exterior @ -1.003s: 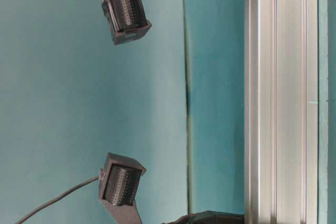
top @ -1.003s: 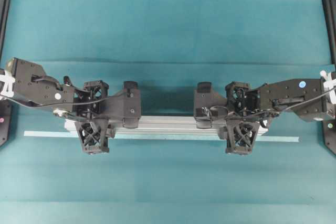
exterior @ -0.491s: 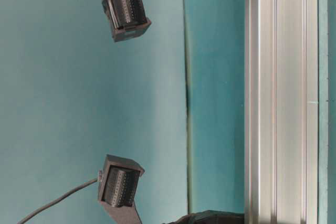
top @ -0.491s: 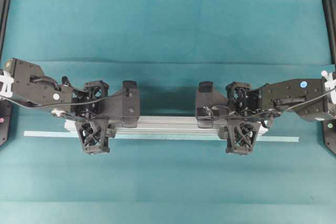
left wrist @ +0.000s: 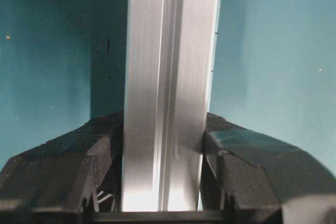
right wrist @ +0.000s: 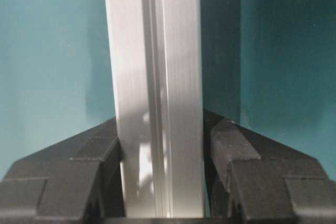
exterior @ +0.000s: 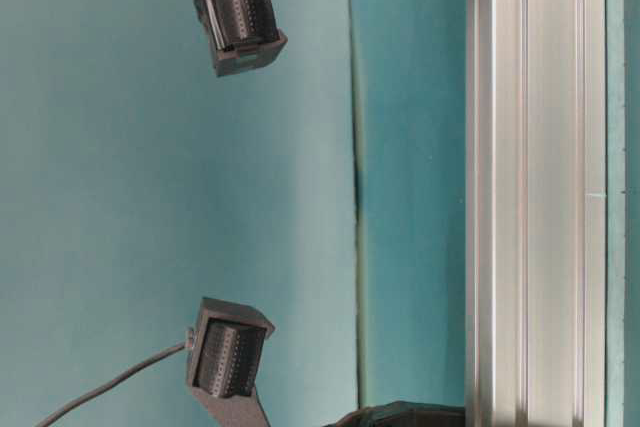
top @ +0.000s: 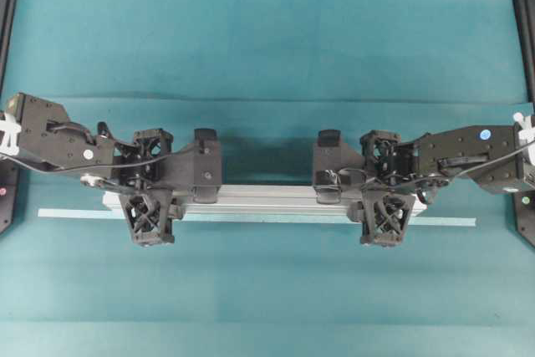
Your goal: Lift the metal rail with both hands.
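Nothing much has shifted since a second ago. Overhead, the rail (top: 267,200) lies across the table's middle, left gripper (top: 150,198) and right gripper (top: 383,200) straddling it near its ends. Wrist views show each clamped on its flanks (raise both evenly, keeping it level).

Both arms are matte black with boxy angular housings: the left black lattice-framed gripper (top: 149,206) and the right black lattice-framed gripper (top: 384,204) show cross-braced plastic frames. Thin black cables loop over each wrist. White ties wrap the outer ends, and small round stickers dot the housings.
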`<state>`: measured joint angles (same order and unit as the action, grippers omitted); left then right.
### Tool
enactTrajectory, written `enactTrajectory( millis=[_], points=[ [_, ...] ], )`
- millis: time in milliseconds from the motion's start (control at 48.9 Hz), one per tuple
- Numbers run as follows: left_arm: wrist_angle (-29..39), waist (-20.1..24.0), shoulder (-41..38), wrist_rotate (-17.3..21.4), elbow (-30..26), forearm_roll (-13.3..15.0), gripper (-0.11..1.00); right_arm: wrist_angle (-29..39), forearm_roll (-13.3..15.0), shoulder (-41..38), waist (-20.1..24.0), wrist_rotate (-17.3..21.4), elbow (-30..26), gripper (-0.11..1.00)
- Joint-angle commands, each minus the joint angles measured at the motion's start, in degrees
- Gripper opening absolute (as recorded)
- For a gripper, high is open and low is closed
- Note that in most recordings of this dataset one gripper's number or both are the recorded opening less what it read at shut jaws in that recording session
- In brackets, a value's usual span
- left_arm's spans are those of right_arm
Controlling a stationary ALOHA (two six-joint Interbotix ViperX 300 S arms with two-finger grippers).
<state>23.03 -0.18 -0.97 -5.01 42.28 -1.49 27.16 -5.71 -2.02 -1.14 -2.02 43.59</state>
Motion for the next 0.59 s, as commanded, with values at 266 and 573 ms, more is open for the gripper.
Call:
enactTrajectory(
  millis=[266,573],
  points=[
    [-1.6,0.0,0.2,-0.8,0.0,0.0,0.36,1.3,-0.2,-0.7,-0.4,0.6,0.5,0.91],
    [-1.7,-0.5,0.5,0.6,0.2,0.0,0.95,0.6,-0.2,0.4,-0.4,0.5,-0.4,0.92]
  ],
)
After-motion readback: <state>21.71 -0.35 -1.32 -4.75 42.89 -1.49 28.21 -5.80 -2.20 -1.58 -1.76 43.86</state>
